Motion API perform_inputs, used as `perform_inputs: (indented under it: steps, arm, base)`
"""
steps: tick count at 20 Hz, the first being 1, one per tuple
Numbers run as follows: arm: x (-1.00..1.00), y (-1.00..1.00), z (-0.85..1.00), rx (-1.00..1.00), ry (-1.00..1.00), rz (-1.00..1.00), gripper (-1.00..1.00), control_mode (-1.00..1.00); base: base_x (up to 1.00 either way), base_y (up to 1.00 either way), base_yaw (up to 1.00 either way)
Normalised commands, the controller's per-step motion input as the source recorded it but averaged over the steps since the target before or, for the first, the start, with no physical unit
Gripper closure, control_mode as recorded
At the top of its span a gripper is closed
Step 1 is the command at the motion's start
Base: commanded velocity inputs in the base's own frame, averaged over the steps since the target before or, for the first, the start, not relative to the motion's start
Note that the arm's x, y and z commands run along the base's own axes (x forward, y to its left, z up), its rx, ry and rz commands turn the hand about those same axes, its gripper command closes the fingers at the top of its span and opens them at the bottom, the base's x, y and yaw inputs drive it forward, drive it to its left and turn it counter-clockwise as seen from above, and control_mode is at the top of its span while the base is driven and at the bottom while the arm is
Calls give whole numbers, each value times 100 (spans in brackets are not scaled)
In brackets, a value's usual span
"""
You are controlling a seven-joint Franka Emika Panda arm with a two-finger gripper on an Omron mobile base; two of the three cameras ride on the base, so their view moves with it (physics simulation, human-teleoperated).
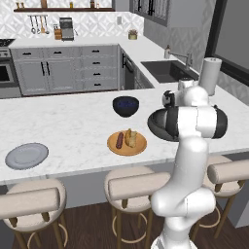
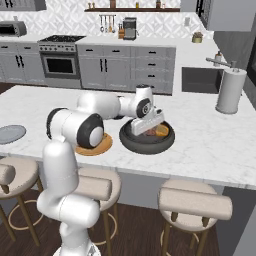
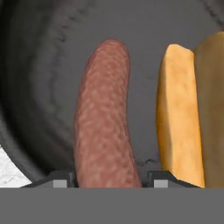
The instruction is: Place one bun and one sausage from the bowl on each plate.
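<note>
My gripper (image 2: pixel 150 128) reaches down into the dark bowl (image 2: pixel 147 145). In the hand view its fingertips (image 3: pixel 61 179) stand on either side of a reddish-brown sausage (image 3: pixel 103 118) lying on the bowl (image 3: pixel 39 65) floor, close to its sides, with a thin gap on the right. Half of a golden bun (image 3: pixel 179 118) lies beside it and the other half (image 3: pixel 212 109) past that. The orange plate (image 1: pixel 139 146) holds one sausage (image 1: pixel 119 140) and one bun (image 1: pixel 130 138). The grey plate (image 1: pixel 26 155) sits bare at the counter's left.
A navy-blue bowl (image 1: pixel 126 105) stands behind the orange plate. A paper towel roll (image 2: pixel 231 91) and the sink (image 1: pixel 168 70) are at the far right. Stools (image 1: pixel 138 185) line the counter's near edge.
</note>
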Motion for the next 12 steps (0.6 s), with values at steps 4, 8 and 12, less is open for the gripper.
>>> perform_inputs:
  steps: [4, 8, 12]
  arm:
    - [-28, 80, 61, 2, 0, -7, 100, -100]
    - [-68, 59, 81, 14, -1, -9, 100, -100]
    - [-100, 78, 67, 15, -16, -9, 100, -100]
  base:
    - [0, 0, 0]
    - [0, 0, 0]
    - [0, 0, 0]
